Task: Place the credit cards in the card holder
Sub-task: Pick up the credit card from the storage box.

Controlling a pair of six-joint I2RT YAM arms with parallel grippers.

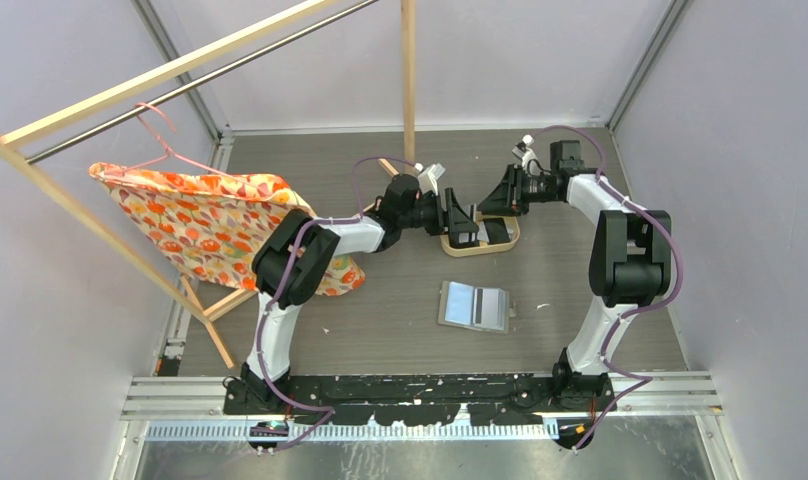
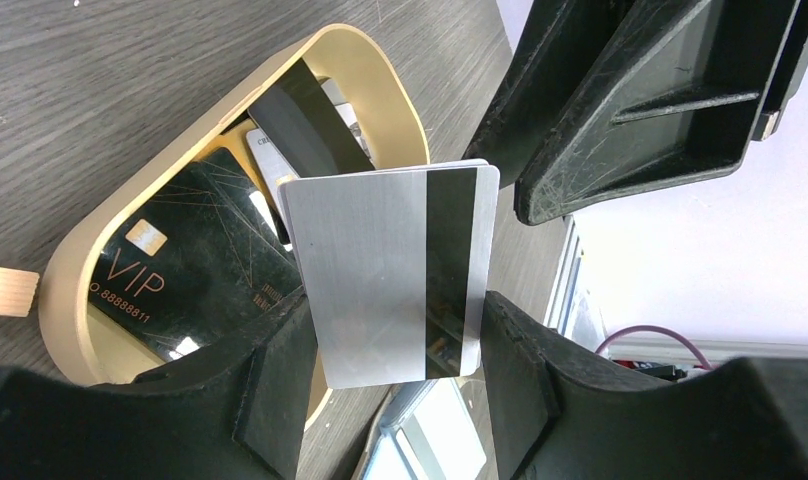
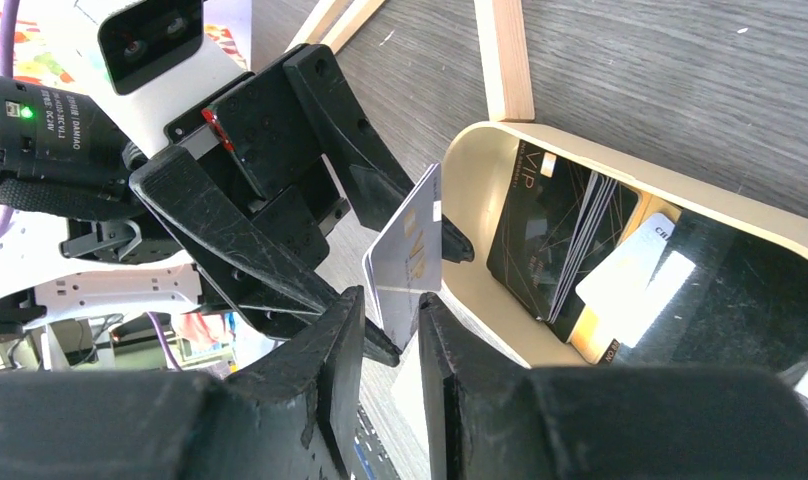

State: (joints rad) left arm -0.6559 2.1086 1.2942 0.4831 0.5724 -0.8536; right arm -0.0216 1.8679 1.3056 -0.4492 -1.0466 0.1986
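Observation:
My left gripper (image 1: 467, 226) (image 2: 395, 335) is shut on a silver credit card (image 2: 380, 270) with a dark stripe. It grips the card by its side edges and holds it upright over the near end of the oval wooden tray (image 1: 472, 249) (image 2: 75, 270). My right gripper (image 1: 497, 200) (image 3: 383, 320) faces it, jaws a little apart around the card's (image 3: 410, 255) lower edge. A black VIP card (image 2: 180, 265) and a whitish card (image 3: 630, 275) lie in the tray (image 3: 470, 190). The grey card holder (image 1: 473, 306) lies open on the table nearer the bases.
A wooden clothes rack stands at the left and back, with a floral cloth (image 1: 205, 225) on a pink hanger. Its upright post (image 1: 408, 70) rises just behind the tray, and a wooden foot (image 3: 502, 55) lies beside the tray.

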